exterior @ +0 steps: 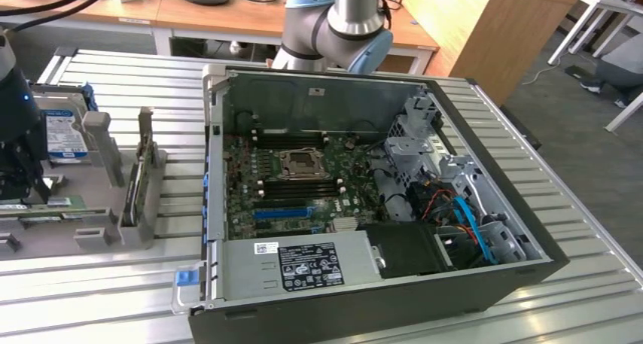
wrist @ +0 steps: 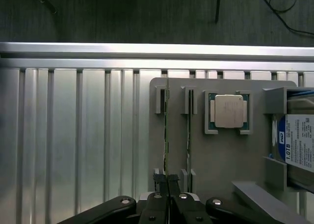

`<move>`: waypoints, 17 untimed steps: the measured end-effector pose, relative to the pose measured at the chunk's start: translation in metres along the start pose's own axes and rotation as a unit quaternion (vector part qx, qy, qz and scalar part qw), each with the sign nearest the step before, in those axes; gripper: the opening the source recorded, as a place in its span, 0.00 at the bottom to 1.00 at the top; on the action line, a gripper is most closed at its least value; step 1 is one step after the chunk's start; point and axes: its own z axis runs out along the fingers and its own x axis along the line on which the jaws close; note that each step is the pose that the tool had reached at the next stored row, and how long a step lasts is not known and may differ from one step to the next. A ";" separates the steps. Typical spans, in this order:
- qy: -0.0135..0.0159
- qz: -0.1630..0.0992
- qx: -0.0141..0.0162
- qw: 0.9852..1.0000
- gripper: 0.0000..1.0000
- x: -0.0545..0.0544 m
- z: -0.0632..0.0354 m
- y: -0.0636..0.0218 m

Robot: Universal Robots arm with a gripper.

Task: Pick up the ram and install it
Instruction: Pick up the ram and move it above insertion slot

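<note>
On grey tray (wrist: pixel 221 155), pincer (wrist: pixel 168 182) clamping thin ram (wrist: pixel 167 130)

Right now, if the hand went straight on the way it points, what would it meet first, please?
The ram: the hand seems shut on its edge as it stands in the grey holder. Going on would press it into that holder; depth is unclear.

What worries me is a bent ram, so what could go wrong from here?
The gripper is shut on the ram, seemingly near one end, while it stands edge-on in the grey holder; an uneven pull might tilt or jam it in the slot. The processor lies in the same holder and could be knocked.
</note>
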 end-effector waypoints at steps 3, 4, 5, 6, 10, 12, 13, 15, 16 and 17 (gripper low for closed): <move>0.000 0.000 0.000 1.000 0.11 0.000 -0.0046 0.0002; 0.000 0.000 0.000 1.000 0.11 0.000 -0.0061 0.0003; 0.000 0.000 0.000 1.000 0.11 0.000 -0.0074 0.0003; 0.000 0.000 0.000 1.000 0.11 0.000 -0.0091 0.0004; 0.000 0.000 0.000 1.000 0.11 0.000 -0.0171 0.0008; 0.000 0.000 0.000 1.000 0.11 0.000 -0.0214 0.0009; 0.000 0.000 0.000 1.000 0.11 0.000 -0.0234 0.0010; 0.000 0.000 0.000 1.000 0.11 -0.001 -0.0277 0.0012; 0.000 0.000 0.000 1.000 0.11 -0.001 -0.0296 0.0013; 0.000 0.000 0.000 1.000 0.11 -0.001 -0.0314 0.0014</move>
